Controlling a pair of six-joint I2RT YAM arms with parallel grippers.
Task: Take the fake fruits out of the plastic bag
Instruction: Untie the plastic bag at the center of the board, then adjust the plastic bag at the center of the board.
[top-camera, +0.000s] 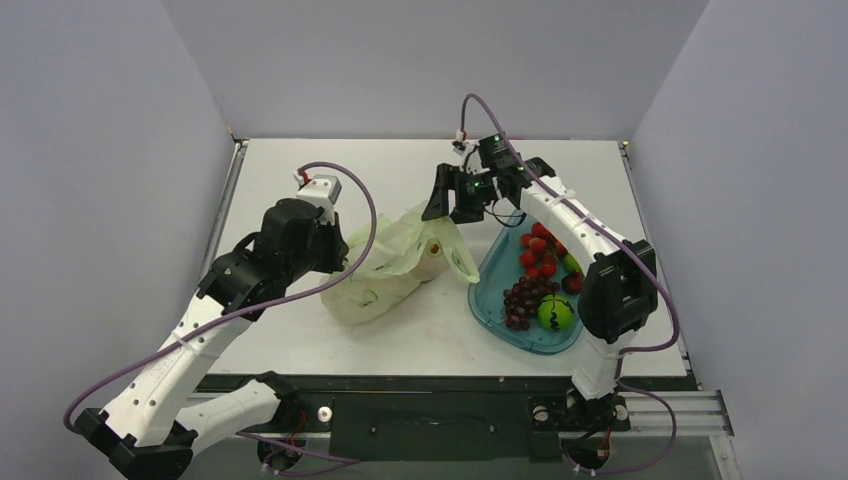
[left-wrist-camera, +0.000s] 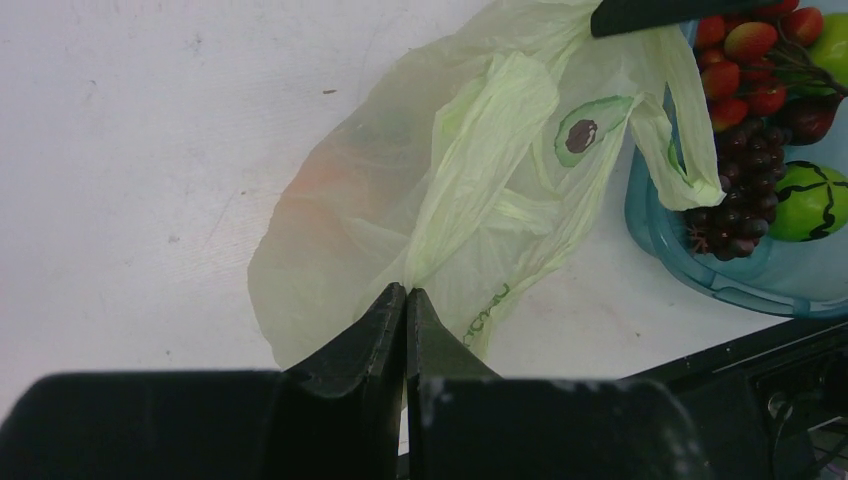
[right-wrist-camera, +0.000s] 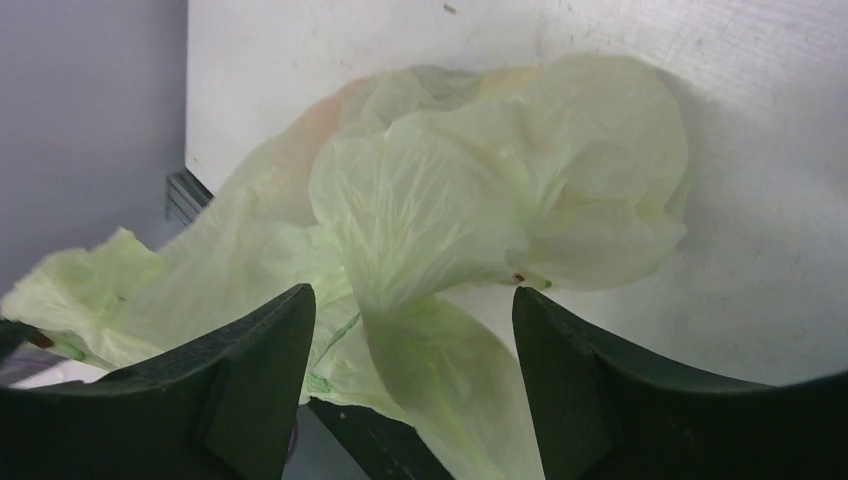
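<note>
Pressed together at the bottom of its wrist view, the two black fingers of the left hand (left-wrist-camera: 406, 292) pinch a fold of the plastic bag (left-wrist-camera: 450, 200). The bag lies crumpled on the white counter (left-wrist-camera: 150, 150). This view shows one avocado print (left-wrist-camera: 585, 130) on the film. It also shows one loop handle (left-wrist-camera: 680, 150) draped over the rim of the blue tray (left-wrist-camera: 650, 230).

An orange blush under the film, probably one of the fake fruits (left-wrist-camera: 318, 185), shows from both wrists. From above it cannot be made out.

The right wrist view shows the right hand (right-wrist-camera: 410, 300) with fingers spread apart. Bag film billows between and beyond them, and neither finger clamps it.

The overhead camera takes in both hands at once, with the single bag between them, just left of the single tray.

The tray holds one dark grape bunch (top-camera: 522, 297), two green fruits (top-camera: 555, 312) and a cluster of red fruits (top-camera: 538, 250) too tightly packed to count.
</note>
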